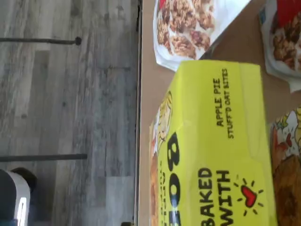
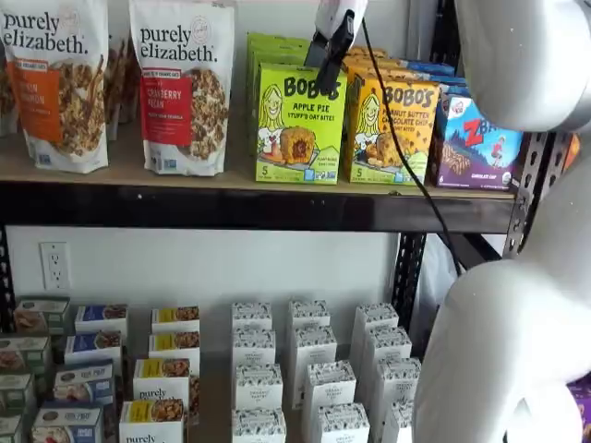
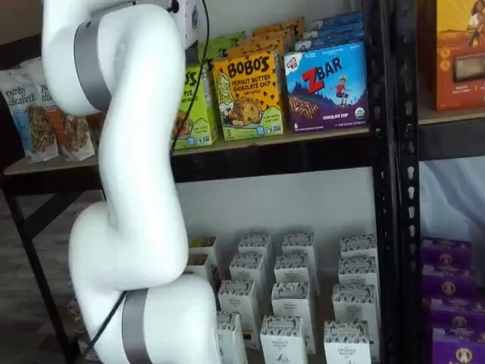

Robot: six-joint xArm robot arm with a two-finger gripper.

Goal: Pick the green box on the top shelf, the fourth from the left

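The green box (image 2: 300, 125) stands upright at the front of the top shelf (image 2: 222, 181), between a granola bag and a yellow-orange box. The wrist view shows its lime top face (image 1: 216, 136) close up, reading "APPLE PIE STUFF'D OAT BITES". My gripper (image 2: 321, 59) hangs just above the box's top right edge, its black fingers pointing down at it. No gap between the fingers shows, and no box is in them. In a shelf view my arm hides most of the green box (image 3: 200, 106) and the gripper.
A yellow-orange Bobo's box (image 2: 392, 134) and a blue ZBar box (image 2: 476, 143) stand right of the green box. Purely Elizabeth granola bags (image 2: 185, 88) stand to its left. Small white cartons (image 2: 309, 369) fill the lower shelf. My white arm (image 2: 526, 277) crosses the right side.
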